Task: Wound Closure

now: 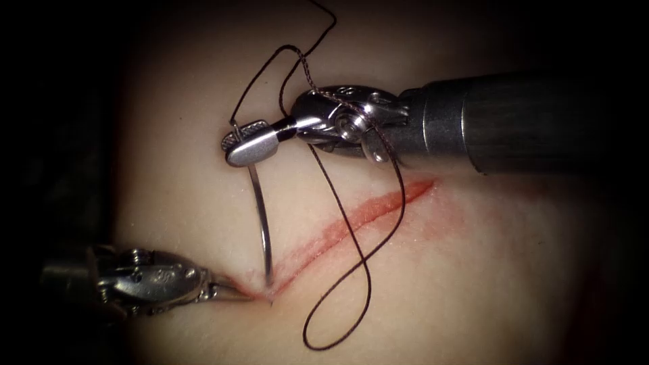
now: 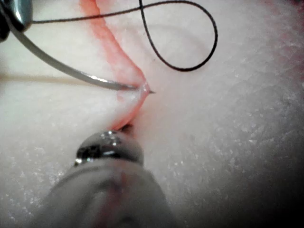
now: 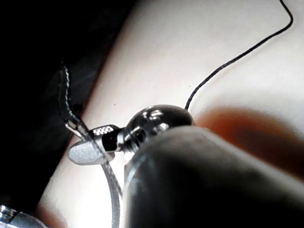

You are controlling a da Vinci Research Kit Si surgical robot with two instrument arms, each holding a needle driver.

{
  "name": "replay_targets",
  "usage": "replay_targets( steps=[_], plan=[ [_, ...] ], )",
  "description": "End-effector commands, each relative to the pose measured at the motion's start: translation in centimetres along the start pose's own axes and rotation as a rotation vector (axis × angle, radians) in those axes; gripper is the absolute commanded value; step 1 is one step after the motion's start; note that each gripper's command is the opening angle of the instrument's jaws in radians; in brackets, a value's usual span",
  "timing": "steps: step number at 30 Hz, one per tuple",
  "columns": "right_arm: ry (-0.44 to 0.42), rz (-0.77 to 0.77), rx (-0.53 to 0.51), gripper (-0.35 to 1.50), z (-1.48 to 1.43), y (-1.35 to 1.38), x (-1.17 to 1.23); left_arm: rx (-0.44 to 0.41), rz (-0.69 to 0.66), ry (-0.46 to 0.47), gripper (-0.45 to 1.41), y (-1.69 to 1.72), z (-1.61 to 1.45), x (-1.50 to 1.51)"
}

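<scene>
My right tool (image 1: 247, 143) comes in from the right, its jaws shut on the curved needle (image 1: 260, 216) close to its tail end. From there the needle arcs down, and its tip enters the tissue (image 1: 473, 270) at the lower left end of the red cut (image 1: 365, 213). In the left wrist view the needle (image 2: 61, 69) passes through the raised lip of the cut (image 2: 109, 42), and its point pokes out beyond it. My left tool (image 1: 236, 293) sits at that same end of the cut, jaws shut on the tissue edge. The right wrist view shows the right tool (image 3: 90, 142) gripping the needle (image 3: 111, 185).
Dark thread (image 1: 365, 263) runs from the needle's tail up and over the right tool's wrist. It then drops across the cut into a loose loop on the tissue to the right of the cut. That loop (image 2: 190, 66) lies near the needle's point. Red fluid stains the cut's edges.
</scene>
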Motion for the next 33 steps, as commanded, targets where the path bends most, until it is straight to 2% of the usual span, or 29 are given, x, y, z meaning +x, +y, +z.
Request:
replay_targets(
  steps=[1, 13, 18, 26, 33],
  plan=[
    [-0.002, 0.007, 0.0, -0.35, 0.05, 0.05, 0.03, -0.001, 0.0, 0.0, -0.45, 0.01, 0.08, -0.02],
    [-0.021, 0.027, -0.031, -0.35, -0.06, 0.0, -0.03, -0.001, 0.0, -0.001, -0.45, 0.01, 0.08, -0.03],
    [0.013, 0.097, -0.054, -0.35, -0.09, 0.01, -0.05, -0.001, 0.0, -0.001, -0.45, 0.01, 0.08, -0.03],
    [0.026, 0.098, -0.058, -0.35, -0.03, 0.11, -0.05, -0.002, 0.0, -0.001, -0.45, 0.01, 0.07, -0.03],
    [0.068, 0.078, -0.041, -0.35, -0.04, 0.11, 0.08, -0.002, 0.0, -0.001, -0.45, 0.01, 0.07, -0.03]
  ],
)
